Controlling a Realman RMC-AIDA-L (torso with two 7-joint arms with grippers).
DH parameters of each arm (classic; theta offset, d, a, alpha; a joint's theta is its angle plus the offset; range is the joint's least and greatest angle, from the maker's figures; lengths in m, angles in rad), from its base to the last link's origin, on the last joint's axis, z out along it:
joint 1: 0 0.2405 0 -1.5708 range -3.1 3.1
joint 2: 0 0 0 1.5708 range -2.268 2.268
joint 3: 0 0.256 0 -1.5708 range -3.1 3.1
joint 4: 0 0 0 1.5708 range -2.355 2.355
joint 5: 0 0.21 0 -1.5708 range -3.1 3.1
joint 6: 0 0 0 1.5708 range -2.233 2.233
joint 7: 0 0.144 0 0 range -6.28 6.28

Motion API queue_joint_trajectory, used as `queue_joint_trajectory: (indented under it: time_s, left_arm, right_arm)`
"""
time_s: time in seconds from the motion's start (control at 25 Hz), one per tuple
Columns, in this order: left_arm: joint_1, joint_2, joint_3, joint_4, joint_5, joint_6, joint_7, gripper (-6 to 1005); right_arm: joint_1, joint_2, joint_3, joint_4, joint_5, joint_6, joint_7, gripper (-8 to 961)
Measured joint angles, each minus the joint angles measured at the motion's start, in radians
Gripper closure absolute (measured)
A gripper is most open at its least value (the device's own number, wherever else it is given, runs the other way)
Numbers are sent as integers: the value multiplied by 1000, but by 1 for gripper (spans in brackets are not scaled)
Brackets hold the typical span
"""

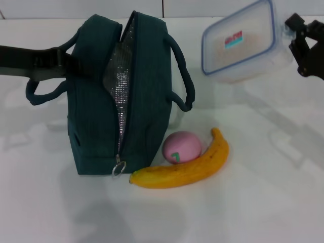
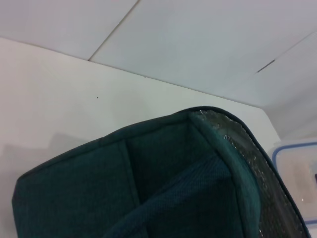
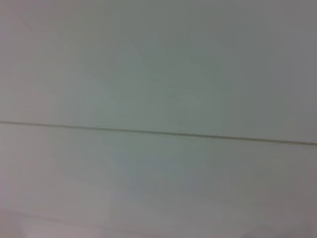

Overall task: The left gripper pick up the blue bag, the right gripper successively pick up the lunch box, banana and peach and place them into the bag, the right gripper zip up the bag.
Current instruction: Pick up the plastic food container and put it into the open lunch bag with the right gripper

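Left pincer (image 1: pixel 66 61) grips the woven blue bag (image 1: pixel 101 101), foil-lined; right pincer (image 1: pixel 296 43) clamps the clear, blue-rimmed lunch box (image 1: pixel 243 43) aloft; curved banana (image 1: pixel 187 167) touches round peach (image 1: pixel 181 147).

the dark teal bag (image 2: pixel 163 188) is filling the lower frame, its silver lining (image 2: pixel 270 183) showing along the open edge. the lunch box (image 2: pixel 292 173), blue-rimmed, is peeking in beside it. the white table (image 2: pixel 64 104) is stretching behind.

One blue bag (image 1: pixel 119 96), one lunch box (image 1: pixel 240 43), one banana (image 1: pixel 185 167), one peach (image 1: pixel 181 147), two pincers
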Motion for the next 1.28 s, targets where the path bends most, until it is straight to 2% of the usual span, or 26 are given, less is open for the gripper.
queue_joint_trajectory:
  time_s: [0.56,0.88,1.0,1.28]
  left_arm:
    - [-34,3,20,-53,2,1,5,962]
    - [-58,6,37,-73,7,-3,16,962]
    - [-83,4,38,-108,8,-8,36,962]
    - [-98,2,34,-128,6,-12,73,962]
  right_arm:
    - [137,0,-3,3,28,-60,-19,872]
    - [248,0,-11,4,43,-68,-19,872]
    - [285,0,-34,5,40,-48,-20,872]
    - [300,0,-150,6,41,74,-32,872]
